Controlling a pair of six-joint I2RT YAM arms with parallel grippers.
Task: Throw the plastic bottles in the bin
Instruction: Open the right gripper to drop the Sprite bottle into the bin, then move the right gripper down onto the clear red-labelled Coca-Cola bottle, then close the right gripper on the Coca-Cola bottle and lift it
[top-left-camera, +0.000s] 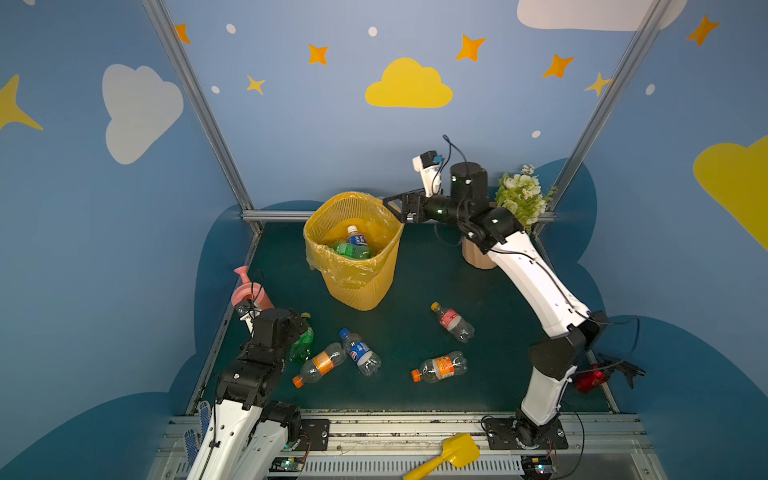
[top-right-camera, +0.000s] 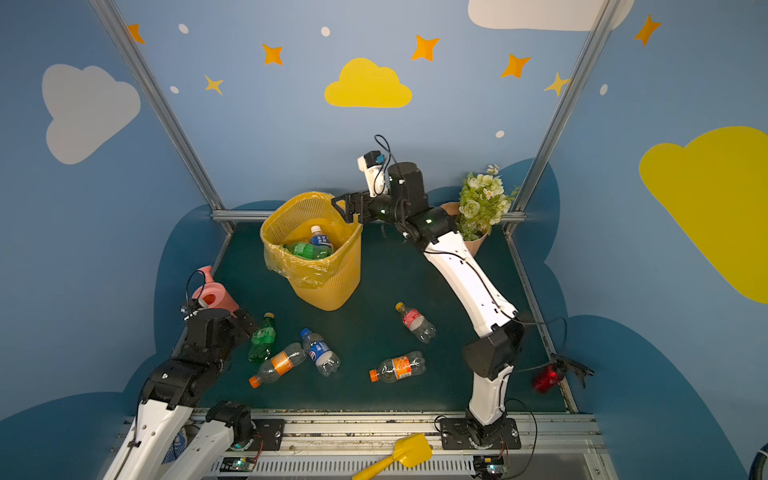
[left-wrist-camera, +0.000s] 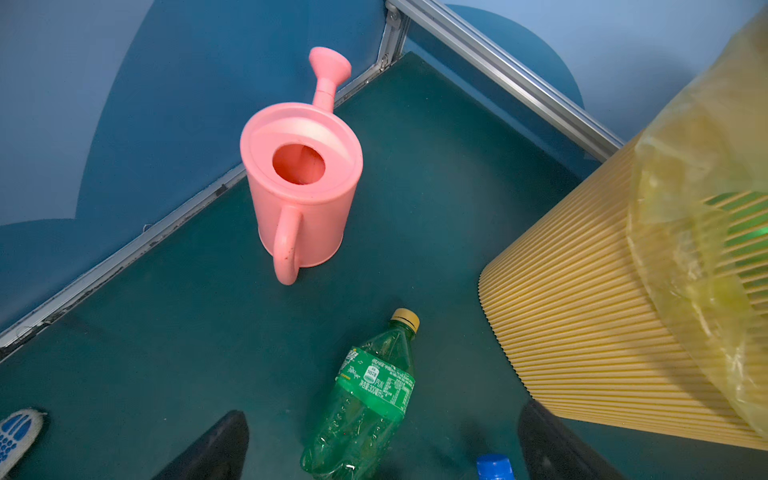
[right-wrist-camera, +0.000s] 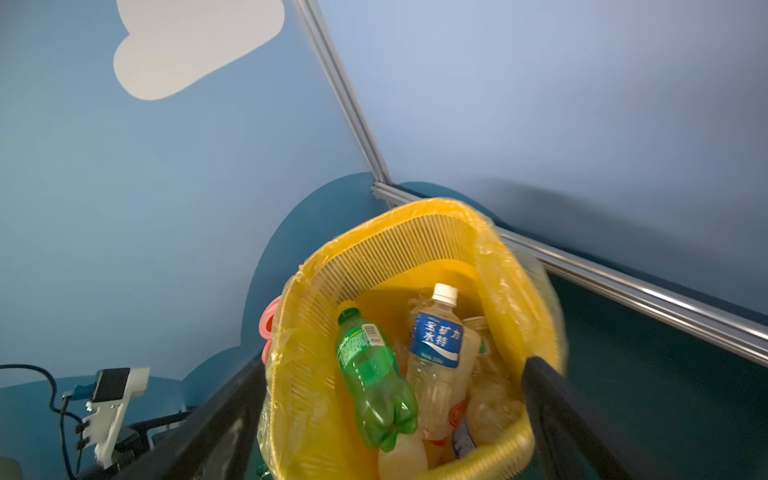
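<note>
Yellow bin (top-left-camera: 361, 286): upright toward the back of the counter (top-left-camera: 415, 282), bag-lined, with a Sprite bottle (right-wrist-camera: 370, 374) and a white-capped bottle (right-wrist-camera: 436, 345) lying on top of others inside.
Bottles outside: five lie flat in front of the bin: the green bottle (left-wrist-camera: 370, 395), blue-capped bottle (top-left-camera: 359, 351), orange-labelled bottle (top-left-camera: 320, 365), second orange-labelled bottle (top-left-camera: 440, 368) and red-labelled bottle (top-left-camera: 453, 323).
Right fingers (right-wrist-camera: 557, 415): spread wide and empty, hanging over the bin's mouth by its rim.
Left fingers (left-wrist-camera: 216, 449): wide apart too, low over the counter, straddling the green bottle's base end; no contact that I can see.
Step in hand: looks like the left-side pick of that green bottle.
Doing it well: come straight down and close across the labelled belly, not the tapering neck. Thin plastic dents and squirts out, so squeeze firmly, not hard.
Watch: the blue cap (left-wrist-camera: 492, 461) sits inside the span, just beside one finger, so shift away from it first. Lift high before swinging, because the bin wall is near.
Right arm: best to rise clear of the bag, freeing the mouth.
Bystander: the pink watering can (left-wrist-camera: 303, 187) stays put.
</note>
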